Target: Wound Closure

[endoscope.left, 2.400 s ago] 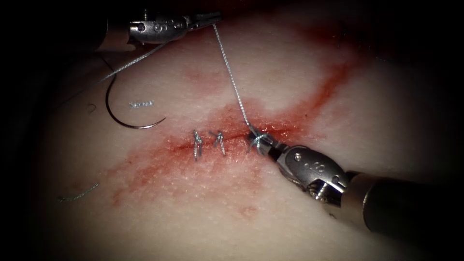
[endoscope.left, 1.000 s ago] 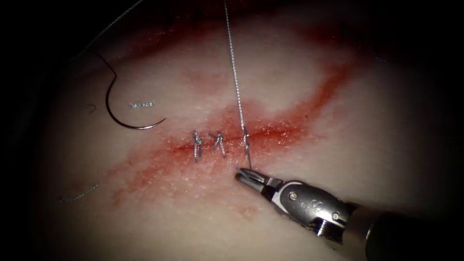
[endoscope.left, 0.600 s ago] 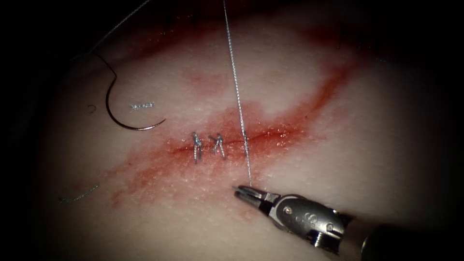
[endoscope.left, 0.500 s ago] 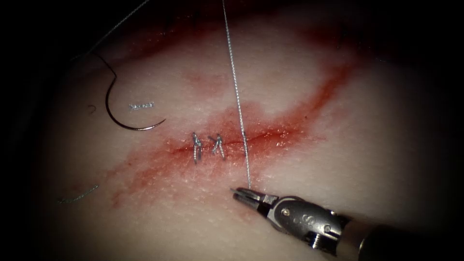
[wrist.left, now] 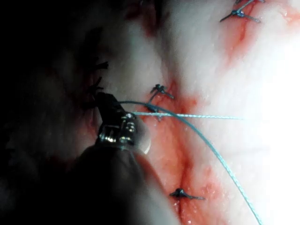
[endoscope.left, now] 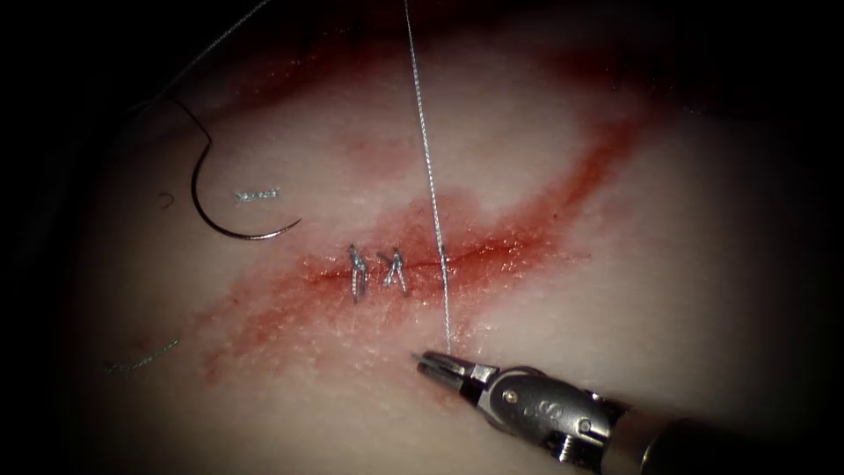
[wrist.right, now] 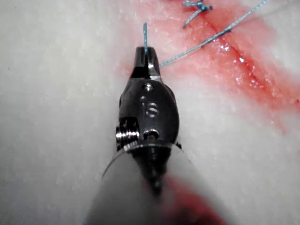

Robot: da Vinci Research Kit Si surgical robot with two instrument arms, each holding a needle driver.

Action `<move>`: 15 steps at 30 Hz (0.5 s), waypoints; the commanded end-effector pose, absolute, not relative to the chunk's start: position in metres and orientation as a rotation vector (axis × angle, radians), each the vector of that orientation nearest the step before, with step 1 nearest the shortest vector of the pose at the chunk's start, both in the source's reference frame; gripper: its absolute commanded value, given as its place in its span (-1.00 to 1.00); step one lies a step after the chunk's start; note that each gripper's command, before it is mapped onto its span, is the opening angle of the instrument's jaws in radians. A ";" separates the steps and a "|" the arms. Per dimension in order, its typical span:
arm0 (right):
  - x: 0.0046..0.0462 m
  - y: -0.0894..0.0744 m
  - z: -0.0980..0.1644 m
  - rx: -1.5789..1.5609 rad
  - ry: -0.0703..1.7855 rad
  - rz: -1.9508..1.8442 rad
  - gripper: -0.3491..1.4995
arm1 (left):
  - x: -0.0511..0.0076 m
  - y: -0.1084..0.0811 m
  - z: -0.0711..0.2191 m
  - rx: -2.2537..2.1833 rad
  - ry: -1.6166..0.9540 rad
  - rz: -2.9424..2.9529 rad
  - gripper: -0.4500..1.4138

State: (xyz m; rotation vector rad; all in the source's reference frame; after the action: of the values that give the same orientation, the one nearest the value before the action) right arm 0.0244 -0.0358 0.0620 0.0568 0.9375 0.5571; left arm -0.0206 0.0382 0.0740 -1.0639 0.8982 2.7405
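- Steel jaws of your right tool (endoscope.left: 432, 362) are pressed together on the thread (endoscope.left: 428, 167) near its short free end, just below the cut (endoscope.left: 440, 261) in the endoscope view; a small tail of thread pokes out past the tips.
- Your right wrist view gives the same grip: the right tool (wrist.right: 144, 56) is clamped flat, the tail stands up beyond the tips, and the thread (wrist.right: 197, 48) runs off to the cut (wrist.right: 243, 61).
- Your left tool (wrist.left: 107, 104) appears in the left wrist view with two runs of thread (wrist.left: 197, 116) leaving its tip, so it grips the thread; the jaws look closed on it.
- From your right tool's jaws the braided, silvery thread rises straight across the cut and on up out of the endoscope view, drawn taut.
- Where it crosses the cut it forms the third stitch, right of two finished knots (endoscope.left: 376, 271) with short bristly ends.
- Your needle (endoscope.left: 230, 220) is held by neither tool. It lies free on the tissue (endoscope.left: 615, 264), well to the left of the cut and above it, a thin dark half-circle with its point towards the cut, not in the tissue.
- Pale, finely pebbled tissue carries red fluid (endoscope.left: 563, 189) smeared along the cut and in a band running up to the right.
- Two cut ends of thread lie loose on the left: one (endoscope.left: 255, 194) inside the needle's curve, one (endoscope.left: 141, 356) lower down.
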 end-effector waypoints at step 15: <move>0.0258 -0.039 0.062 0.200 0.899 0.537 -1.00 | -0.0212 0.039 0.074 -1.050 0.902 2.736 -1.00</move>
State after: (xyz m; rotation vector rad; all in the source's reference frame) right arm 0.0251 -0.0383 0.0612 0.2013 0.8989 0.5363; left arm -0.0207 0.0382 0.0739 -1.0473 0.9009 2.7367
